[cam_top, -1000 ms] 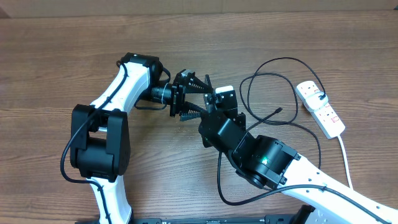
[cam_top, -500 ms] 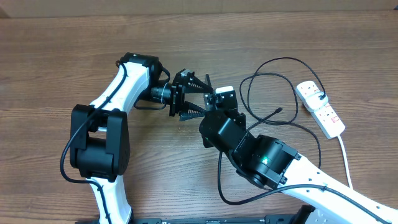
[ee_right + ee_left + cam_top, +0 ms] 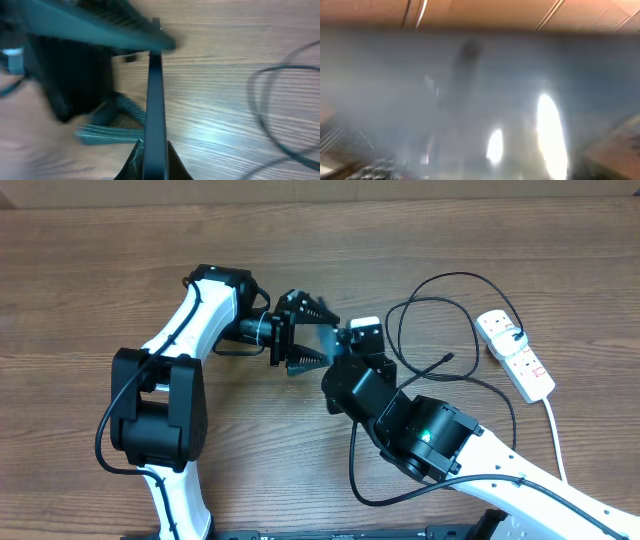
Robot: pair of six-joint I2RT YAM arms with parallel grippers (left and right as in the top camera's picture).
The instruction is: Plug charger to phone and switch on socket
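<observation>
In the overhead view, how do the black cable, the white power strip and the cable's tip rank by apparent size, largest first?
1. Black cable: its loops spread widest.
2. White power strip.
3. Cable tip, clearly smallest.

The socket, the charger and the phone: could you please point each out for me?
socket (image 3: 520, 360), overhead view, middle of its white body
charger (image 3: 447, 358), overhead view, its free connector tip
phone (image 3: 154, 110), right wrist view, its dark side edge
</observation>
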